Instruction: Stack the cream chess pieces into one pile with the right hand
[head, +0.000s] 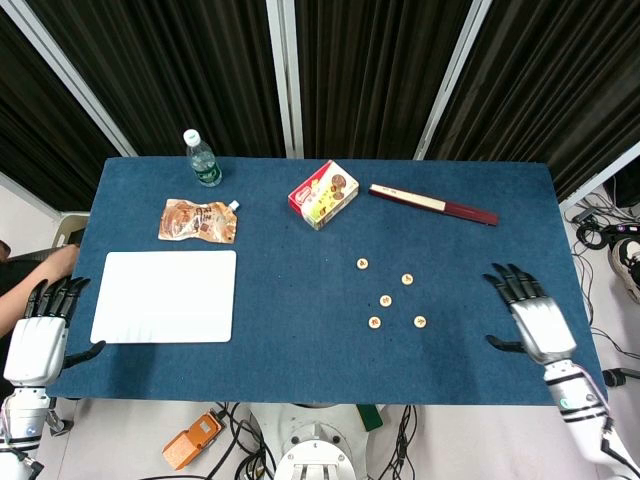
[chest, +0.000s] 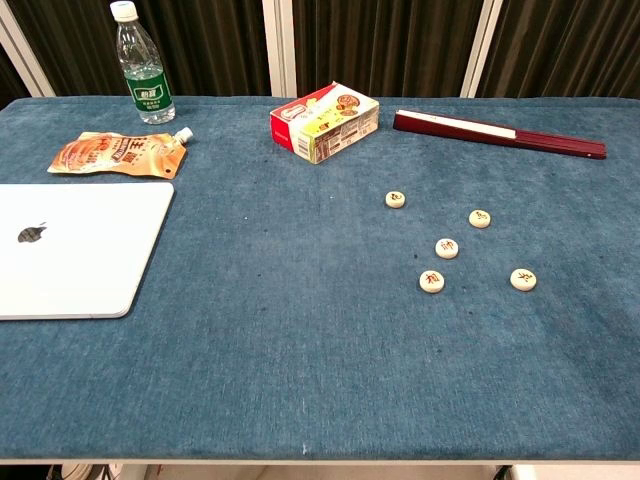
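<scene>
Several cream chess pieces lie flat and apart on the blue table (head: 280, 260), right of centre: one at the top left (head: 362, 264) (chest: 396, 199), one at the top right (head: 407, 279) (chest: 480, 218), one in the middle (head: 386, 300) (chest: 447, 248), and two nearer the front (head: 374, 322) (head: 420, 321) (chest: 432, 282) (chest: 523, 279). None is stacked. My right hand (head: 532, 320) hovers over the table's right front part, fingers spread, holding nothing, a short way right of the pieces. My left hand (head: 42, 335) hangs open off the table's left edge. Neither hand shows in the chest view.
A white laptop (head: 167, 296) lies at the front left. Behind it are a brown snack pouch (head: 199, 220) and a water bottle (head: 203, 159). A snack box (head: 324, 194) and a dark red folded fan (head: 433, 204) lie at the back.
</scene>
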